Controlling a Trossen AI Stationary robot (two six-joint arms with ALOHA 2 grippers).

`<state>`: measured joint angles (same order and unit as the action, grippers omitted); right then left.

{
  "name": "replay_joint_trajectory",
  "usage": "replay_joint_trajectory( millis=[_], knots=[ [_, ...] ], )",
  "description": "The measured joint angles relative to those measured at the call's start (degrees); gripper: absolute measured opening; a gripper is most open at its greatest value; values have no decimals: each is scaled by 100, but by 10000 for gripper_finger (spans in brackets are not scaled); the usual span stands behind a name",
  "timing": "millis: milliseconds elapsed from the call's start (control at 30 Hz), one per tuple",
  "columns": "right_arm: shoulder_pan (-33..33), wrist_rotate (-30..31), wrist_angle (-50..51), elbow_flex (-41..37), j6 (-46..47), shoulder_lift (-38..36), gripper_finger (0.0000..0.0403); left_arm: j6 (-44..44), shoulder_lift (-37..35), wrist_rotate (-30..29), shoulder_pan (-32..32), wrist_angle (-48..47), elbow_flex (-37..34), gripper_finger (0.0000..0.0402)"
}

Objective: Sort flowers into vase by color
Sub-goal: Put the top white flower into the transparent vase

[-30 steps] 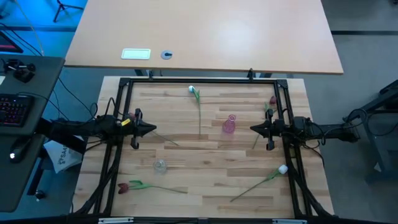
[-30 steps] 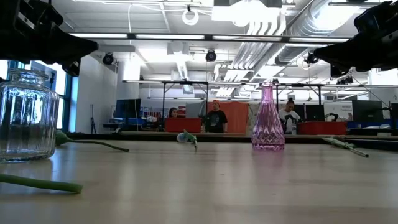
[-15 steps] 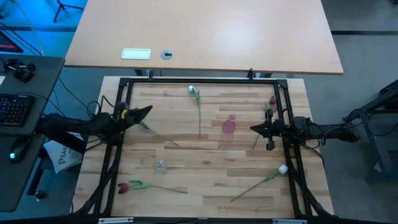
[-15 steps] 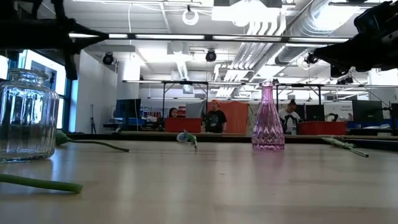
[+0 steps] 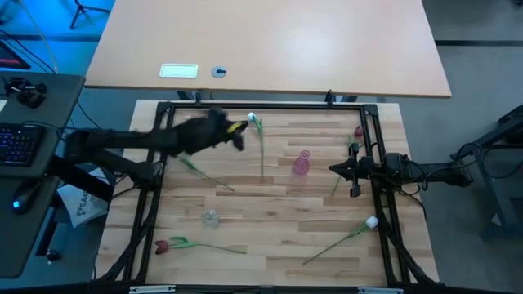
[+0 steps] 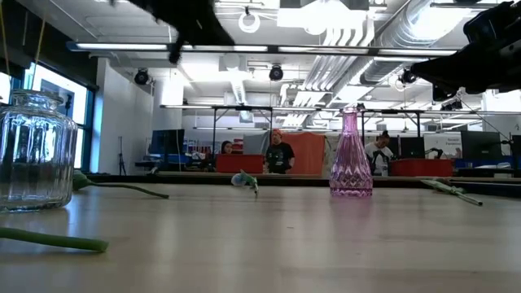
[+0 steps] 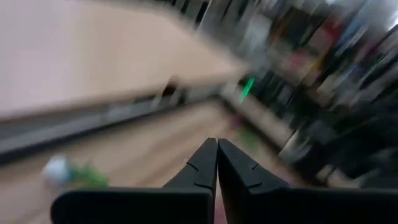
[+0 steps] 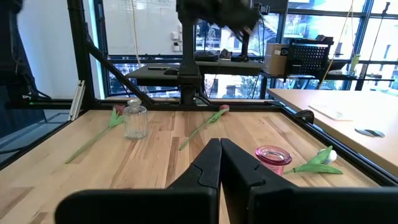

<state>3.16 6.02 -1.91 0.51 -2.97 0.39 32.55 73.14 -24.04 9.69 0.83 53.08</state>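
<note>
High view: the left gripper (image 5: 239, 140), pressed closed and empty, hangs by the table's (image 5: 278, 245) far edge beside a white tulip (image 5: 253, 120), likely to pick it; its stem runs toward the near edge. The right gripper (image 5: 333, 169), closed and empty, waits near the right edge. Low view: the pink vase (image 6: 351, 155) and clear jar (image 6: 34, 152) stand empty. Left wrist view: motion blur hides detail.

I can't read any text, number or brand from here. The white card (image 5: 178, 70) on the far table (image 5: 327, 49) carries print too small to make out, and the round tag (image 5: 218, 72) just right of it shows no legible mark. The crumpled white bag (image 5: 82, 204) left of the worktable has dark lettering I cannot decipher.
</note>
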Motion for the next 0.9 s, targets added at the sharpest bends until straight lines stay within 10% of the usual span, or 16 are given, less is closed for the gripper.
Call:
replay_joint_trajectory(
  millis=[333, 900],
  knots=[
    [-1, 0, 1, 0, 0, 1, 0, -116, 2555, 3228, 1615, -146, 946, 80],
    [0, 0, 2, 0, -1, 1, 0, 24, 3332, 2484, 1686, -402, 1090, 157]
  ],
)
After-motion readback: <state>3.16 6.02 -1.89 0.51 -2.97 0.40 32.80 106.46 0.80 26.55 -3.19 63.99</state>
